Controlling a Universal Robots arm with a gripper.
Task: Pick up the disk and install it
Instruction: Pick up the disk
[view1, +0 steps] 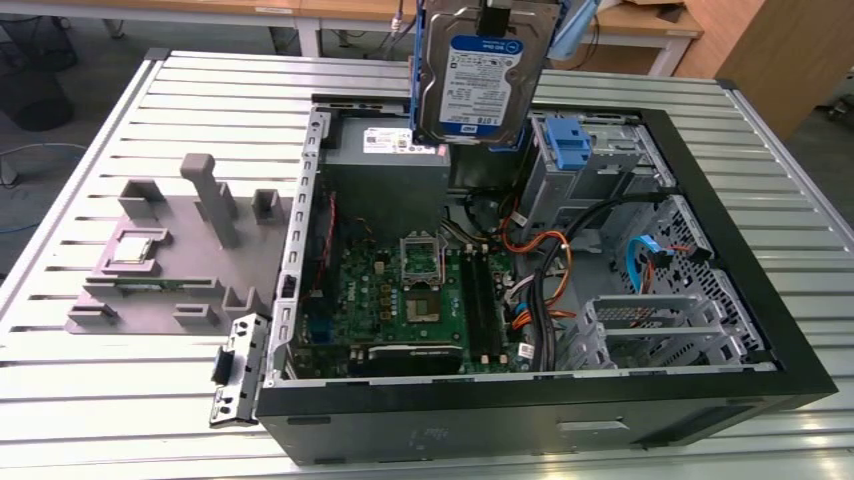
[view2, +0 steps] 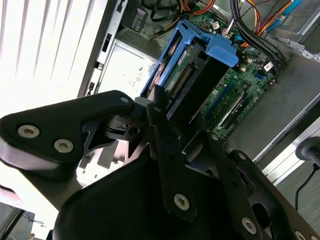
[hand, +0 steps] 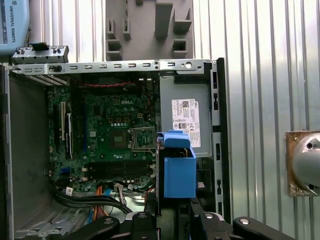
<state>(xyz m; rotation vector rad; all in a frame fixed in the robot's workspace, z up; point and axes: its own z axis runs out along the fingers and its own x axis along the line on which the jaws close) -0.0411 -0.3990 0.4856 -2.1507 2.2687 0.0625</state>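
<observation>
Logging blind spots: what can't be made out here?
- Second wrist view: gripper links cover the disk at its lower end.
- Exterior view: top edge cuts off the grip on the disk; disk hides part of the case behind it.
- First wrist view: disk edge-on, label hidden.

Matte black hand (view2: 182, 120) built from flat linkage plates (view2: 65, 125) with rounded ends, pinned at the pivots with silver round-head screws (view2: 29, 131). Black plates and silver screws likewise in the first wrist view. Pale blue joint cap (hand: 14, 25), printed lettering.

Looked down over the whole computer case (view1: 534, 420) in the exterior view; peered closely onto its motherboard (hand: 115, 125) in both wrist views.
</observation>
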